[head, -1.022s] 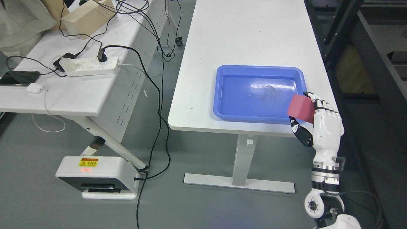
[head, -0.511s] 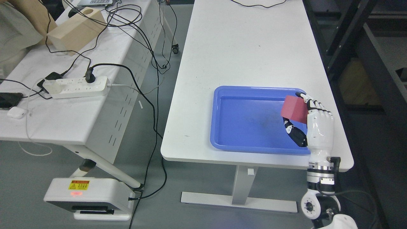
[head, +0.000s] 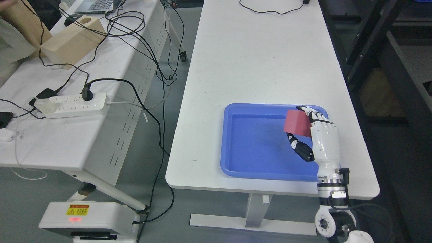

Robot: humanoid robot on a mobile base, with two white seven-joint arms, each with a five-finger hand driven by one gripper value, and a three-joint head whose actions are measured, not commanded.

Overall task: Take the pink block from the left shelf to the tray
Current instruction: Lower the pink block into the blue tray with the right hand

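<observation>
My right hand (head: 302, 126) rises from the lower right and is shut on a pink block (head: 297, 123), thumb below it and fingers above. The block hangs over the right part of the blue tray (head: 236, 162), above the tray floor. The tray lies near the front edge of the white table (head: 256, 60). My left arm is out of view.
A second white table (head: 60, 135) at the left carries a power strip (head: 72, 104), many black cables, a wooden box (head: 69, 40) and a small white case (head: 6, 135). A white floor unit (head: 87, 219) stands below it. Dark shelf frames (head: 368, 40) run along the right.
The whole picture has shifted, so the camera has moved. My right hand with the pink block has gone from the tray's near right edge to over its right part.
</observation>
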